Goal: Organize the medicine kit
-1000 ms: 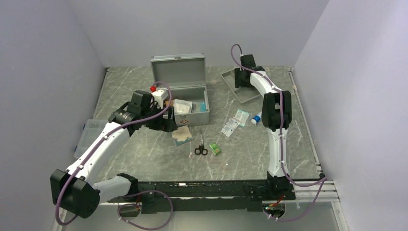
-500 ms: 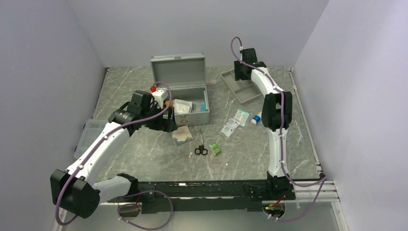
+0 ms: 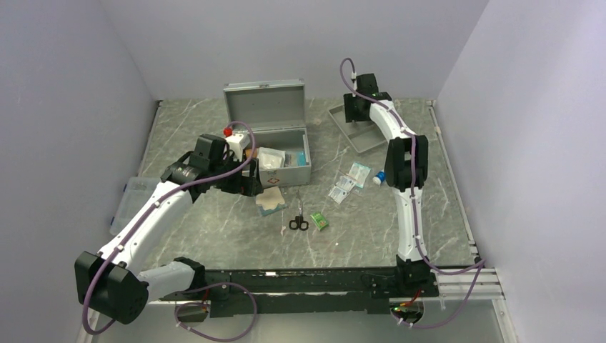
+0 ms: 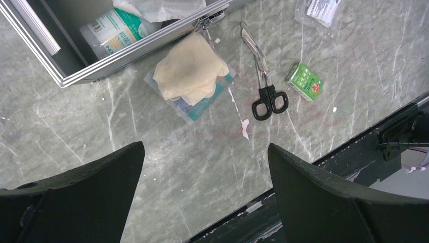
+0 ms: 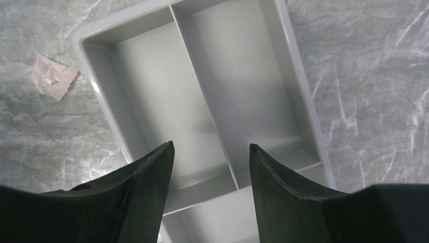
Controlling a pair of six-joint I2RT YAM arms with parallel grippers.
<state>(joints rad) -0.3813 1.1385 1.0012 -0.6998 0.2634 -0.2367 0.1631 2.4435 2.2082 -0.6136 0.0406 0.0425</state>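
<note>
Medicine kit [image 3: 268, 136]: one, lid raised upright, with its open front corner [image 4: 101, 66] just beyond the left gripper [image 4: 203, 148] and off to one side of the fingertips, not touching them. The left fingers stand wide apart and hold nothing. The kit sits well apart from the right gripper [image 5: 211, 146], whose fingers are also apart with nothing between them; it hovers above one grey divided tray [image 5: 298, 96]. Ahead of the left fingertips lie one glove packet [image 4: 191, 76] against the kit's front wall, one pair of scissors [image 4: 265, 86] and one small green box [image 4: 303, 81]. Three clear sachets [image 3: 350, 179] lie between the two grippers. One paper scrap [image 5: 53, 76] lies beside the tray. One clear plastic box [image 3: 132, 200] sits behind the left arm. The surface is a grey marbled table [image 3: 214, 229]; pale lilac walls enclose it.
</note>
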